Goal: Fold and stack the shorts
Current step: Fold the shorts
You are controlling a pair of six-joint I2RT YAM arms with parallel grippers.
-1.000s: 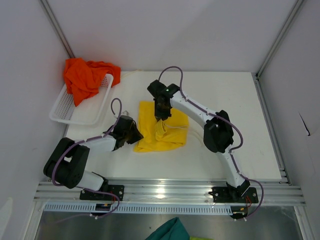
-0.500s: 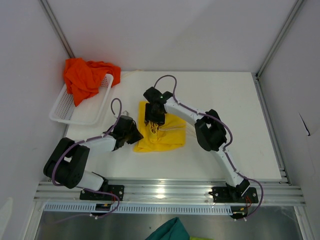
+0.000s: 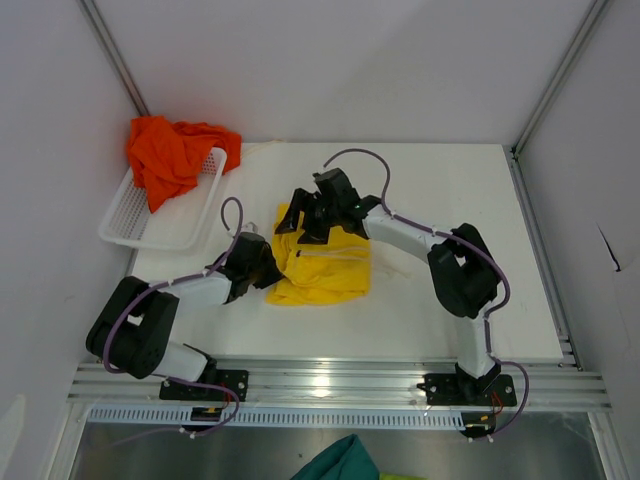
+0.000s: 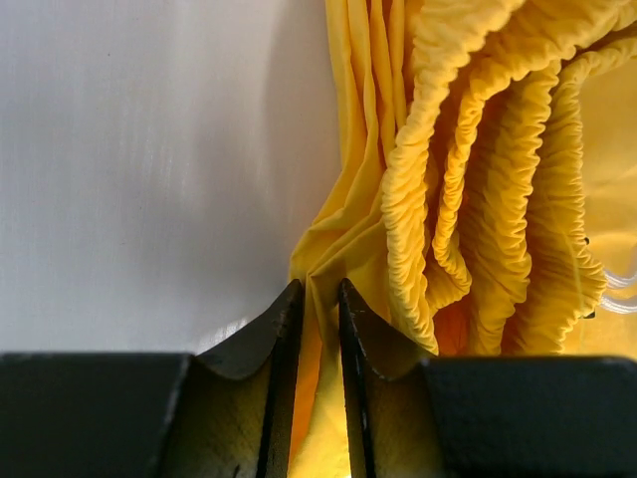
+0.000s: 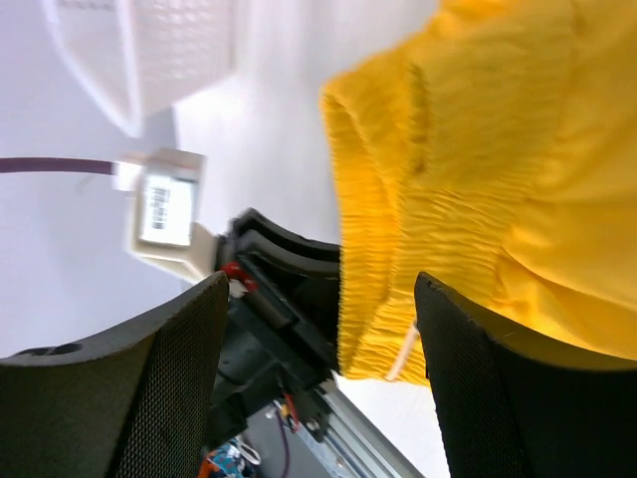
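Note:
The yellow shorts [image 3: 322,266] lie bunched on the white table, white drawstrings on top. My left gripper [image 3: 270,268] is shut on their left edge; in the left wrist view a thin fold of yellow fabric [image 4: 478,179] sits pinched between the narrow jaws [image 4: 318,291]. My right gripper [image 3: 305,222] hovers open over the shorts' far left corner. In its wrist view the fingers straddle the gathered waistband [image 5: 478,149] without touching it [image 5: 320,289]. The orange-red shorts [image 3: 170,155] are heaped in the white basket.
The white mesh basket [image 3: 150,228] stands at the table's back left corner, also seen as basket [image 5: 149,50] from the right wrist. A teal-green cloth [image 3: 335,462] lies below the table's near rail. Grey walls close in on three sides.
My right gripper has opened and let go of the yellow fabric it held up. The fabric has dropped flat, and the right arm has swung out towards the shorts' far left corner.

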